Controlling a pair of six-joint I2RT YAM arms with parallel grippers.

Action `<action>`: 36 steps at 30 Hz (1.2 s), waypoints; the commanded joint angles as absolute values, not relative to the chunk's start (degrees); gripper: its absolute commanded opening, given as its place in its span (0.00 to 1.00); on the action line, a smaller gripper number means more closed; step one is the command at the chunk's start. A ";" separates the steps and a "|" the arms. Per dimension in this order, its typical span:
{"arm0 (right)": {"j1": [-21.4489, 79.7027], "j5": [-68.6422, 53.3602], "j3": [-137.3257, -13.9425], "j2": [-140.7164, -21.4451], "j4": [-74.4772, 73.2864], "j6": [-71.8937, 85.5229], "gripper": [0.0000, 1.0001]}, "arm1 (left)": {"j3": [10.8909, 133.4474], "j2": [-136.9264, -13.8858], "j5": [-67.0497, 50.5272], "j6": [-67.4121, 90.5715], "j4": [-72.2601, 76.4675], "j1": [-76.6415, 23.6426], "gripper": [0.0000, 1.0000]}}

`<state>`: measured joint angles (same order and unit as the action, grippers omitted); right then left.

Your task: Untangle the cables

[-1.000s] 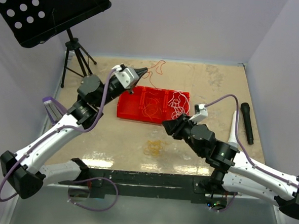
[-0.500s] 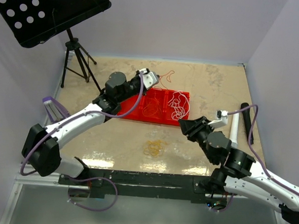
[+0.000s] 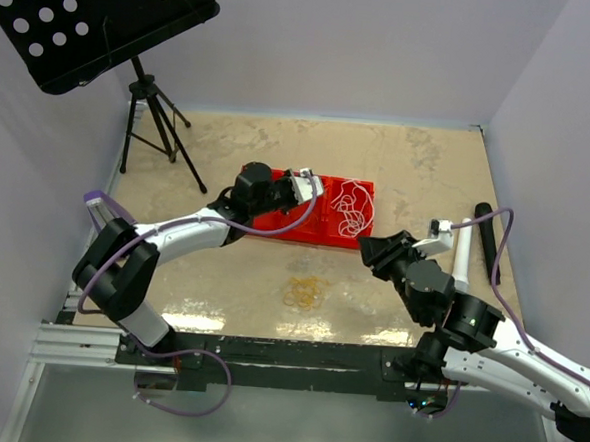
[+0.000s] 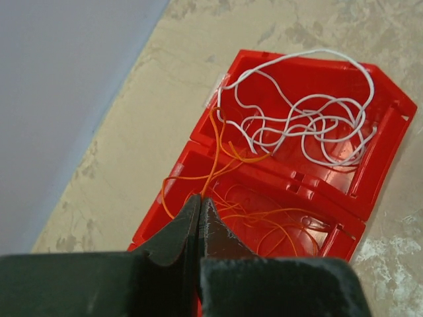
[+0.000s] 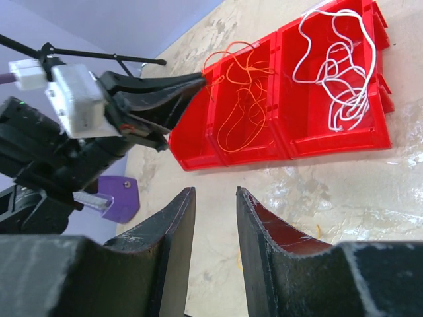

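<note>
My left gripper [image 3: 315, 186] hangs over the red tray [image 3: 314, 237], shut on a thin orange cable [image 4: 215, 148] that runs from its tips [image 4: 200, 198] down into the middle compartment. More orange cable [image 5: 241, 99] loops in that compartment. A white cable [image 3: 351, 204] lies coiled in the right compartment, also seen as white cable [image 4: 304, 119] and white cable [image 5: 337, 66]. A small orange tangle [image 3: 306, 290] rests on the table in front of the tray. My right gripper [image 5: 215, 195] is open and holds nothing, high over the table off the front right corner of the tray [image 5: 330, 142].
A black microphone [image 3: 486, 241] lies near the right wall. A music stand [image 3: 97, 19] on a tripod [image 3: 151, 122] fills the back left corner. Purple arm cables [image 3: 106, 204] loop beside the left arm.
The left arm swung from behind the tray forward and right over it, carrying the orange cable off the table into the tray. The right arm drew back to the right, then held still.
</note>
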<state>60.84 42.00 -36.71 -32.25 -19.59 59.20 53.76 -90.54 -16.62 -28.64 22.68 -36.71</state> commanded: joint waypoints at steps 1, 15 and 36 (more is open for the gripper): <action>61.08 44.39 -38.23 -32.34 -19.51 60.12 0.36 | 54.05 -93.16 -11.79 -26.30 23.12 -35.95 0.00; 61.17 44.12 -38.06 -37.09 -16.44 59.15 0.37 | 52.82 -95.71 -1.04 -23.47 17.58 -35.60 0.00; 61.00 44.21 -38.14 -36.56 -18.81 59.50 0.38 | 55.02 -89.67 -14.57 -25.58 7.67 -37.70 0.82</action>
<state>60.82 42.52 -36.73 -36.62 -19.03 59.11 54.98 -98.41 -10.96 -24.51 10.98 -37.69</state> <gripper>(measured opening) 0.380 0.717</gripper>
